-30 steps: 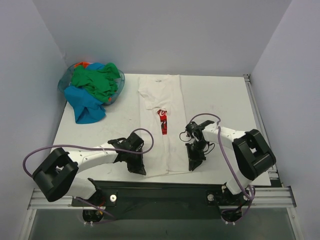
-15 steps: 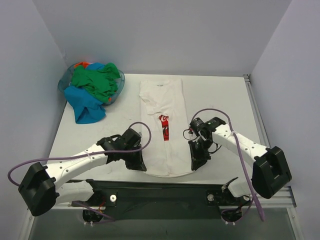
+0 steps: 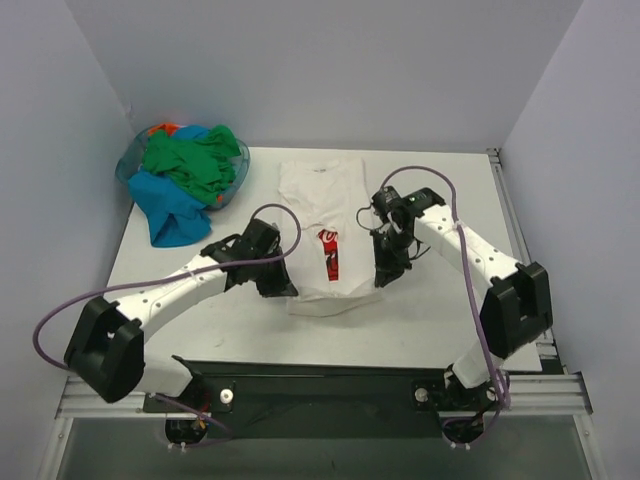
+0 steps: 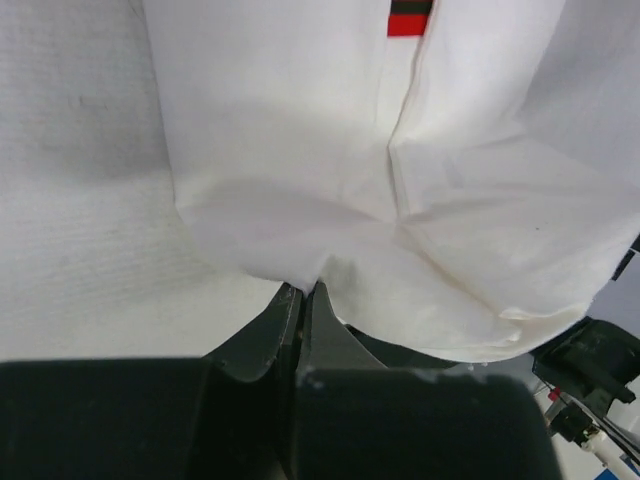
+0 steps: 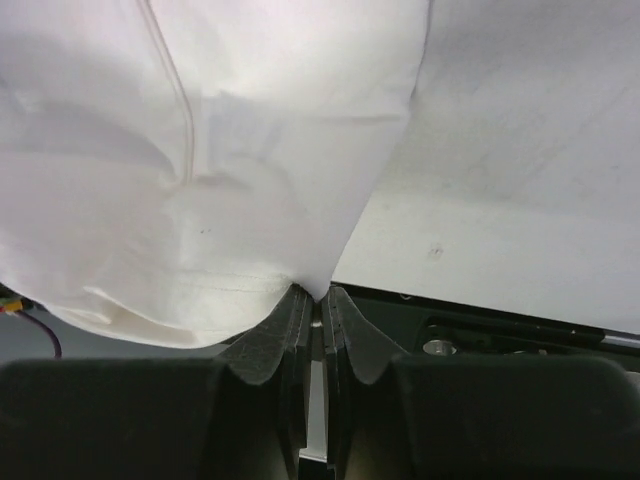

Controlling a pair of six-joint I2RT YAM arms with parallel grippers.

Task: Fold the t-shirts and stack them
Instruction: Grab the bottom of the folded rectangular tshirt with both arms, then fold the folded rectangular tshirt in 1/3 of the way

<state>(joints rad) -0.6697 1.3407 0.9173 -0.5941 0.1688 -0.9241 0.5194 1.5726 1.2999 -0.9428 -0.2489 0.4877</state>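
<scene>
First fold under way, as I judge: white t-shirt lies mid-bench, collar toward the far edge, near hem lifted, left gripper and right gripper each clamped on a hem corner; green, blue and orange shirts sit heaped at the far-left corner, unfolded, nothing stacked yet.

- One white t-shirt, with one red print on it.
- One heap of coloured shirts: green, blue and a sliver of orange show, so three at least (how many more lie underneath cannot be told).
- One see-through basket holding the heap.
- Two arms: left arm, right arm.
- Two grippers, one per arm: left gripper, right gripper.
- One table.
</scene>
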